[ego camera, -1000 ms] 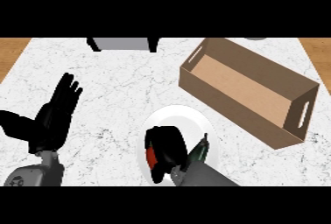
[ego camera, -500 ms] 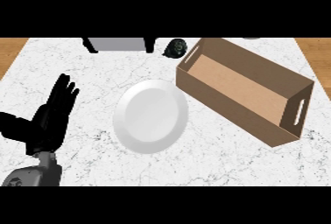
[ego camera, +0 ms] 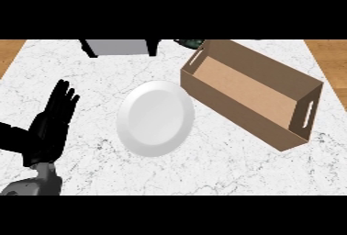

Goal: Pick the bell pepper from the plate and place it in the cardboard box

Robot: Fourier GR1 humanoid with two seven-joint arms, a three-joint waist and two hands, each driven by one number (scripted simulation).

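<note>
Head view: a white plate (ego camera: pixel 155 118) lies bare near the middle of the white marbled surface (ego camera: pixel 224 170), with no bell pepper on it. Neither the plate nor the visible floor of the box shows the pepper, so where it is now cannot be told.

Toward the surface's right edge and far right corner stands the open cardboard box (ego camera: pixel 251 93), set at a slant, its near left corner just beside the plate's rim. A slot handle is cut in its right end wall, and the brown floor that shows holds nothing.

Near the left edge the robot's left hand (ego camera: pixel 51 123) rests open, fingers straight and pointing up the view, holding nothing. The right hand shows nowhere, so the state of its fingers cannot be told.

At the far edge, a grey object with dark legs (ego camera: pixel 119 46) is cut off by the frame, and a small dark object sits just behind the box's far corner, too unclear to name.

A bell pepper would likely be light, hollow, fairly stiff and glossy enough to slip; wrapping the fingers round its broad middle seems the safest hold.
</note>
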